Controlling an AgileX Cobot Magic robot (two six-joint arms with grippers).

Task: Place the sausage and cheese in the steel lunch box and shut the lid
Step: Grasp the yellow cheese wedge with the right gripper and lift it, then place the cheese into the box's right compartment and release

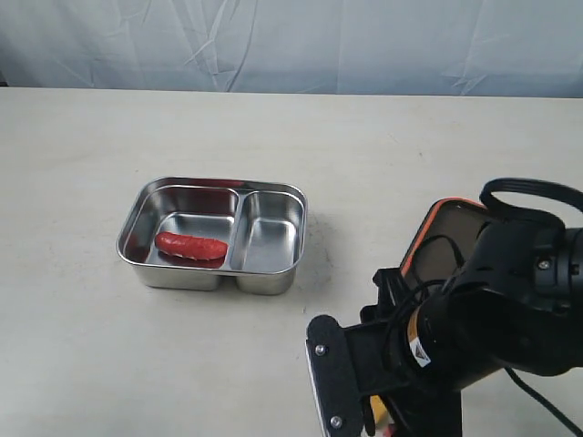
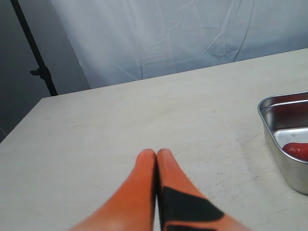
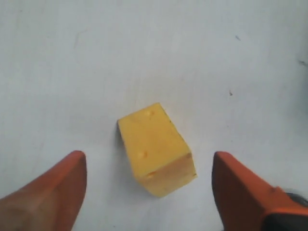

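Steel lunch box (image 1: 273, 278) sits uncovered on your desk (image 1: 91, 137), and everything else can be placed from it. You have the sausage (image 1: 190, 245) lying inside its larger, left compartment, close to the near wall. The lid (image 1: 455, 223) is off, lying well apart to the right of the lunch box, and your right arm hides part of it. The cheese (image 3: 156, 149) is outside the lunch box, resting on the desk under that same arm. Your right fingers (image 3: 53, 187) stand wide apart on either side of the cheese, with a clear gap between each one and the block. Your left fingers (image 2: 144, 178) are pressed together with nothing between them, held high and pointing nearly level, well away from the lunch box.
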